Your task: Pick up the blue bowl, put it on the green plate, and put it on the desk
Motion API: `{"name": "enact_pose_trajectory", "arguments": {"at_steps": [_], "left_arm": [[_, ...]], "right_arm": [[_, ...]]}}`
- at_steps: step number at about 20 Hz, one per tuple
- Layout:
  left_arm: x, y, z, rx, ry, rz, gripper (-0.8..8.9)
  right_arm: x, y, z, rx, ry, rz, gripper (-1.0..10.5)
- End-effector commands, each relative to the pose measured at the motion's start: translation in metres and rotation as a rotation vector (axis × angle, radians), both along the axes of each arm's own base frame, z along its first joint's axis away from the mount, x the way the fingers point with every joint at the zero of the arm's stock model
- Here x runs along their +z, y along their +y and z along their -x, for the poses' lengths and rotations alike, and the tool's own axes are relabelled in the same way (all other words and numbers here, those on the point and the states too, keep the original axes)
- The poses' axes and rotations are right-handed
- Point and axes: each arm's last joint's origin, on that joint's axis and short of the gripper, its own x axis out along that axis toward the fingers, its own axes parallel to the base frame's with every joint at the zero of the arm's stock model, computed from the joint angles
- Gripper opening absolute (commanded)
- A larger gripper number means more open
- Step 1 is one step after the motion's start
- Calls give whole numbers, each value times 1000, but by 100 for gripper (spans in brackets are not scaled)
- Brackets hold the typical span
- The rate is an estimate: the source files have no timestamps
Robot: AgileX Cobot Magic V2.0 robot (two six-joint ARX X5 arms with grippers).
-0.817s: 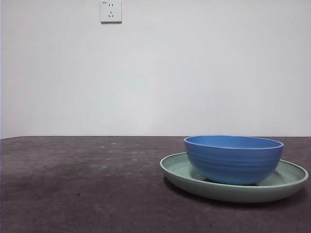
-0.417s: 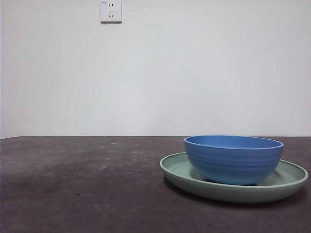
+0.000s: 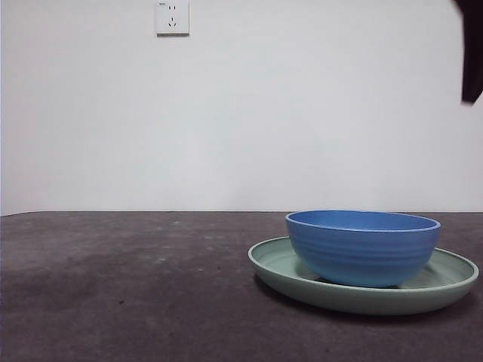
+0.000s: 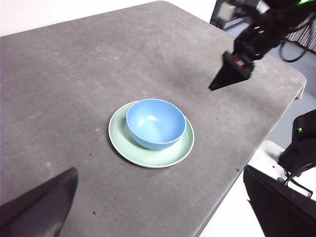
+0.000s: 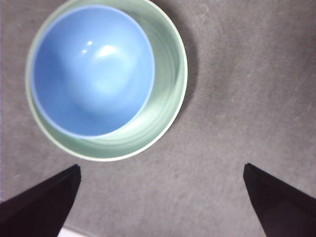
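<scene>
Change: a dark arm tip now shows at the front view's upper right corner, absent half a second ago. Likely the approach to lift the bowl off.

Blue bowl (image 3: 363, 247) sits in the green plate (image 3: 266, 262), lower right of frame, on the desk (image 3: 121, 294).

Left gripper (image 4: 158, 207) spread, well apart, waiting.

Right gripper (image 5: 160, 197) spread, above, bowl offset upper left in its view.

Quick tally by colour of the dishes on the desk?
Blue: 1, the blue bowl, sitting in the plate.
Green: 1, the green plate under it, on the desk.
Total: 2 dishes.
</scene>
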Motion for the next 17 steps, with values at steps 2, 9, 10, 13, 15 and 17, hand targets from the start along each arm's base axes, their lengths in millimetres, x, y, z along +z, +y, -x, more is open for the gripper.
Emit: {"name": "enact_pose_trajectory", "arguments": {"at_steps": [2, 9, 10, 13, 15, 17], "left_arm": [[4, 0, 1, -4, -11, 14, 687], [4, 0, 1, -4, -12, 14, 687], [4, 0, 1, -4, -12, 14, 687], [4, 0, 1, -4, -13, 15, 687], [5, 0, 1, -4, -16, 19, 687], [6, 0, 0, -4, -24, 28, 687]], "right_arm": [[-14, 2, -24, 12, 34, 24, 534], [-64, -6, -56, -27, 163, 95, 468], [-70, -7, -60, -31, 159, 91, 468], [-84, -5, -72, -28, 171, 79, 462], [-92, -2, -79, -11, 176, 26, 438], [-99, -1, -85, -7, 179, 16, 424]]}}
